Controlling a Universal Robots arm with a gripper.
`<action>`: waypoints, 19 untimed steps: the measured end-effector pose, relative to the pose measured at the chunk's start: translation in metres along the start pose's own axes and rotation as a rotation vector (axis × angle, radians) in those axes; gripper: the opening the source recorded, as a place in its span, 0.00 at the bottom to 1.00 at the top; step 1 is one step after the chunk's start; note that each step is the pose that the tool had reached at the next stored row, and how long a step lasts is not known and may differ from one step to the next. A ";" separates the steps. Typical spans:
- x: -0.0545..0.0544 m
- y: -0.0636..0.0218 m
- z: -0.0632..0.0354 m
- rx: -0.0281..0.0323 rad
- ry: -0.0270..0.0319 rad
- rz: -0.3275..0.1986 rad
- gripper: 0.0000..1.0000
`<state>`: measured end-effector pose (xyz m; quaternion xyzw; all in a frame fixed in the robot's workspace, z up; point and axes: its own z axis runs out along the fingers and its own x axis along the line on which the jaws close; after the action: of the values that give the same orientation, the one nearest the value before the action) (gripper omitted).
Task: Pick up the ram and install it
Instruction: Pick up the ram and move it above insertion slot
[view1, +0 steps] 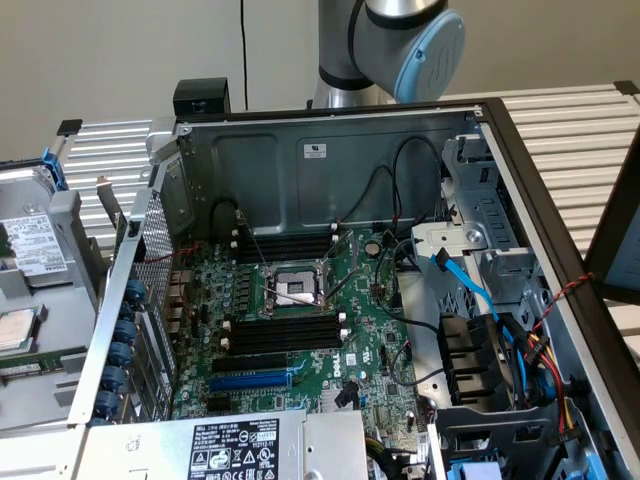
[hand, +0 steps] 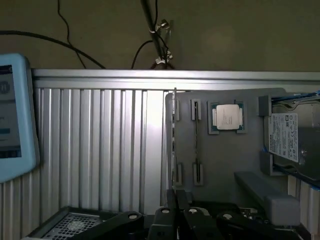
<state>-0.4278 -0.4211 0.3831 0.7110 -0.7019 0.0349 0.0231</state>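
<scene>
The long, thin, dark green ram stick (view1: 18, 362) sits in the grey plastic tray (view1: 62, 300) at the exterior view's left, just beside the square silver-topped processor chip (view1: 14, 330). Its long axis runs left to right across that view. The end effector (hand: 176, 192) holds another ram stick, black fingers (hand: 171, 200) drawn close together, near the open computer case (view1: 330, 160).

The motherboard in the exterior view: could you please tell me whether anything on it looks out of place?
Its processor socket looks open and bare, while a silver-topped processor chip lies outside the case on the grey tray. Nothing looks spilled or broken.
</scene>
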 end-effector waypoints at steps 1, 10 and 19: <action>0.001 -0.0002 -0.0042 -0.0002 0.0001 0.000 0.13; 0.003 -0.0012 -0.0208 -0.0025 -0.0002 0.000 0.13; 0.006 -0.0254 -0.0202 -0.0025 -0.0001 0.000 0.13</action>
<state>-0.4027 -0.4249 0.4041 0.7108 -0.7021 0.0340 0.0239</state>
